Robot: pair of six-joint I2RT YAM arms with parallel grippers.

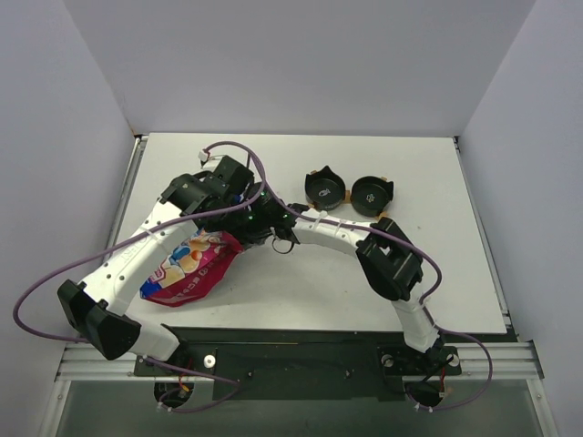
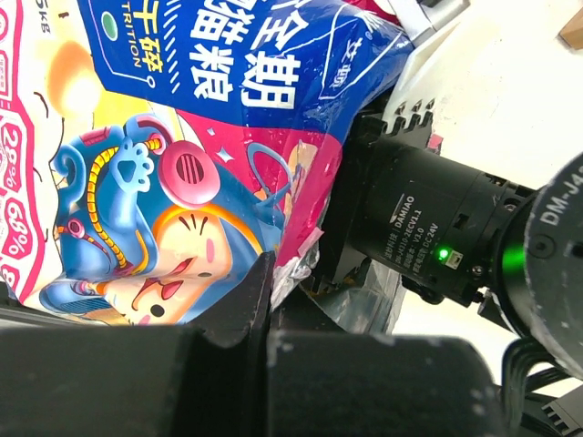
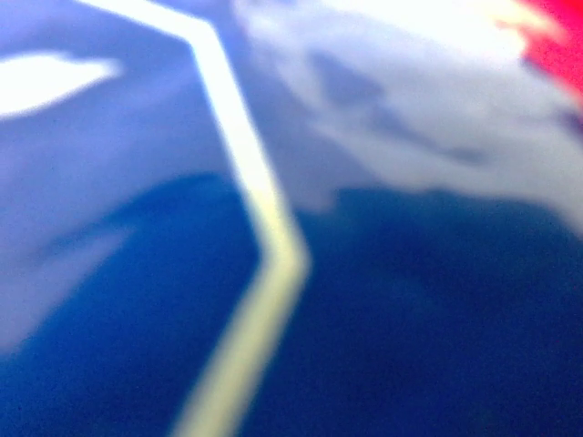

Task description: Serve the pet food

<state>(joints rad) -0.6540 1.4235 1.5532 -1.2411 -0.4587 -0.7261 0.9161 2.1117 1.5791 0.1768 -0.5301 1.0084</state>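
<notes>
**Desk:** Top external view, near edge first. What do you list?

**Operator:** Item one: bag of pet food (image 1: 189, 269), left of centre on the table (image 1: 346, 291), colourful front up, partly under my left arm.

**Desk:** Left tool?

**Operator:** Item two: left gripper (image 2: 267, 305), fingers pressed together on the bag's crinkled magenta edge, as its wrist view shows.

**Desk:** Right tool?

**Operator:** Item three: right gripper (image 1: 262, 237), up against the bag's top, beneath my left wrist. Its camera shows only blurred blue print. I cannot tell whether it is spread or pinching.

**Desk:** Farthest?

**Operator:** Item four: black bowl (image 1: 326, 188) and second black bowl (image 1: 372, 194), side by side, apart from the bag.
</notes>
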